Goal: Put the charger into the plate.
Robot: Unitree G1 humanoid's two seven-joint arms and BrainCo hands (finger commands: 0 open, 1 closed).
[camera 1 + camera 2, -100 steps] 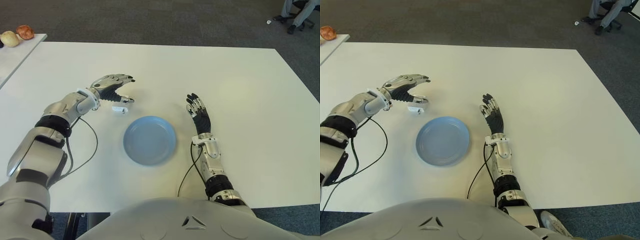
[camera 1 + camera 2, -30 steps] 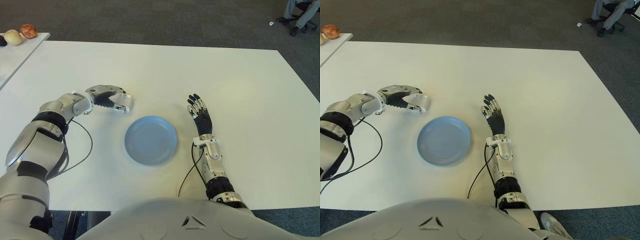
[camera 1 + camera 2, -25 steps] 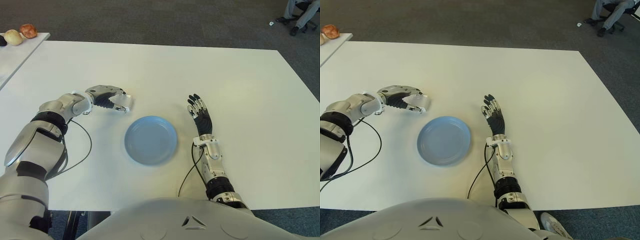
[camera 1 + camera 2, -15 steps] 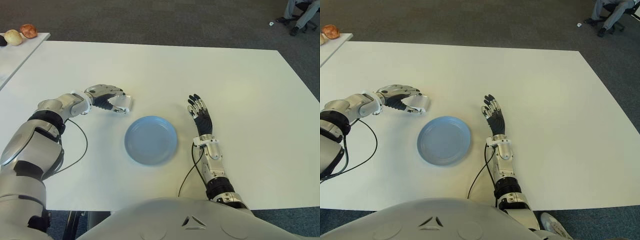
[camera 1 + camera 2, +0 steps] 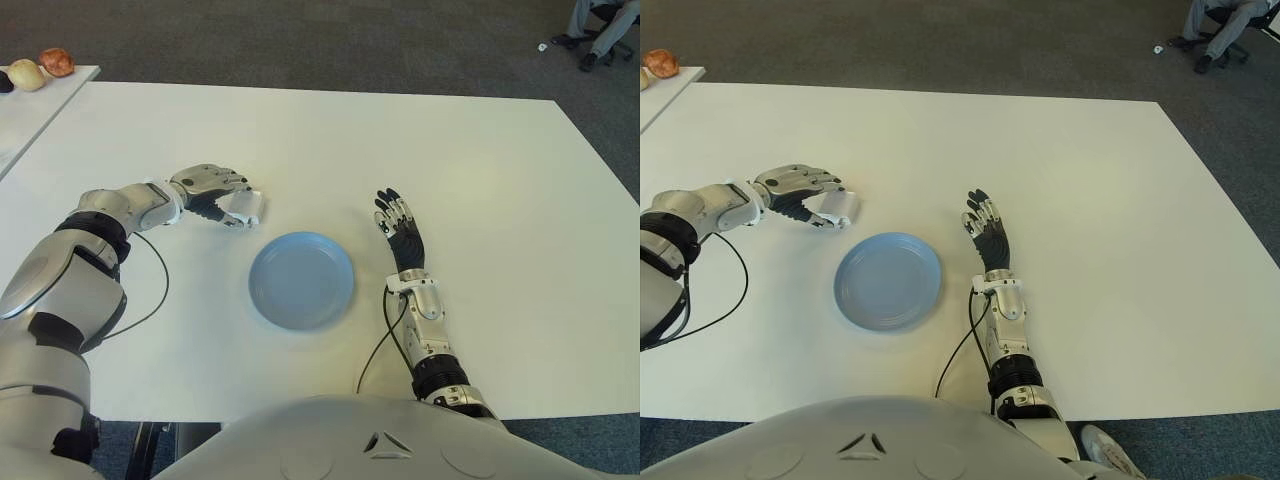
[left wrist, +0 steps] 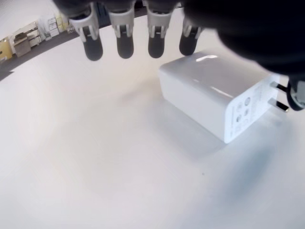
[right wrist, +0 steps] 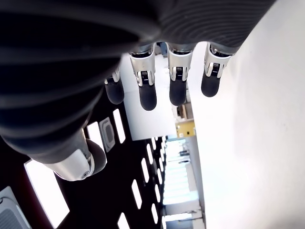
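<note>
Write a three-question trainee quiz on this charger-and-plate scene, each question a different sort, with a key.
1. True or false: the white charger already lies in the blue plate.
2. Which hand is open around the charger: A) left hand B) right hand?
3. Fill in: the right hand shows on the plate's ____ side, fingers extended and holding nothing.

Key: 1. False, it is on the table, beside the plate on its left. 2. A. 3. right.
</note>
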